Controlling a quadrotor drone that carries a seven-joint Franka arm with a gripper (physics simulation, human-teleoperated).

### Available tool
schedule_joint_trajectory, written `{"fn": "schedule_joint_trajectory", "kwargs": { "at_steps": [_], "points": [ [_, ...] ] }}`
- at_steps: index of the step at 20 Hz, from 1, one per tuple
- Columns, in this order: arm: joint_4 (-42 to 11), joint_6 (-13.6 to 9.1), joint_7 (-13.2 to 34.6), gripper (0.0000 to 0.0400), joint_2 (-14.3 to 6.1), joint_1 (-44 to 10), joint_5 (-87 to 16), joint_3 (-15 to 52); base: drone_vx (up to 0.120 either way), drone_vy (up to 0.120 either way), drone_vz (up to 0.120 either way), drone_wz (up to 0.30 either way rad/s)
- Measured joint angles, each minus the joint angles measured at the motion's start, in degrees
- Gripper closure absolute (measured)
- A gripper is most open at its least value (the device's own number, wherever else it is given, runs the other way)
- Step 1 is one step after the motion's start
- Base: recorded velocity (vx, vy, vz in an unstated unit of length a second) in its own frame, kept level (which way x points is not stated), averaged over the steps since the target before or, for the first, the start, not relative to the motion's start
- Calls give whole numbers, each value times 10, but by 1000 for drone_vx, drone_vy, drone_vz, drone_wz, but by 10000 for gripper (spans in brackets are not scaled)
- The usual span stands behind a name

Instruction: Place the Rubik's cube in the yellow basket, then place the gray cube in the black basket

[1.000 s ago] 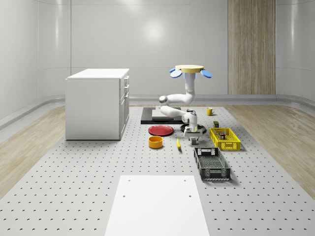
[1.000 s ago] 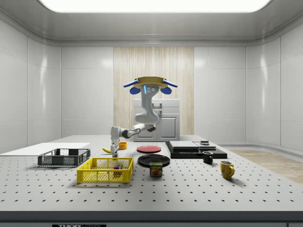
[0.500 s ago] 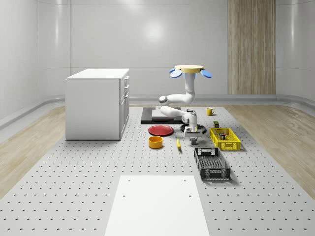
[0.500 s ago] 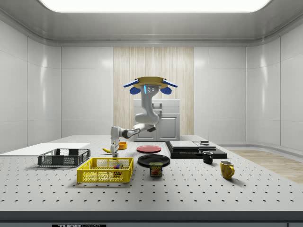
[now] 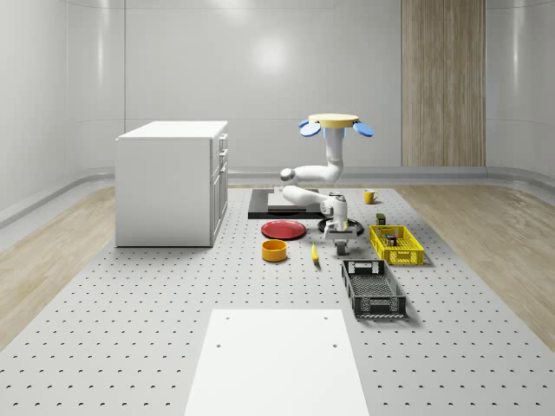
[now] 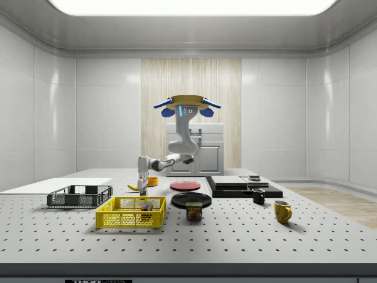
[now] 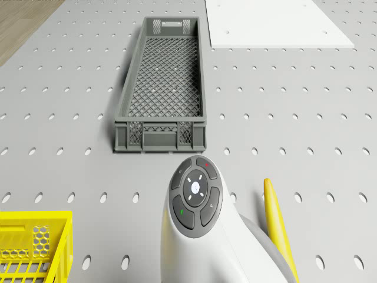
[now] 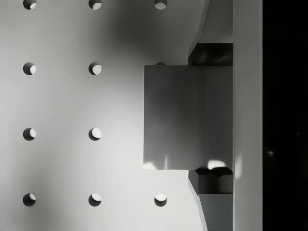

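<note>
Simulated robotics lab, perforated test floor (image 5: 130, 329), bare panelled walls (image 5: 173, 69)

Two baskets: one yellow basket (image 5: 396, 243), one black basket (image 5: 373, 289). One gray cube (image 8: 187, 117). Two mugs (image 6: 282, 210). Two plates (image 5: 284, 230). One banana (image 7: 277, 215).

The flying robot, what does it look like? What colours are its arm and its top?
The drone has a flat yellow disc on top with blue rotor pods around it. Beneath hangs a glossy white arm made of rounded segments with dark grey joints. In the drone view, the arm bears a round dark grey button pad with small red and green marks. The gripper is dark grey below a white wrist.
</note>
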Motion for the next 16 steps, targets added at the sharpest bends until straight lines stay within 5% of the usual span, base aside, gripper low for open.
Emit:
{"fn": "schedule_joint_trajectory", "kwargs": {
  "at_steps": [7,12,16],
  "points": [
    [-15,-15,2,149,-3,6,28,30,0,0,103,0],
    [-18,-18,3,149,-4,7,35,38,8,120,0,0],
    [-19,-18,3,149,-5,6,38,40,120,120,0,0]
  ]
}}
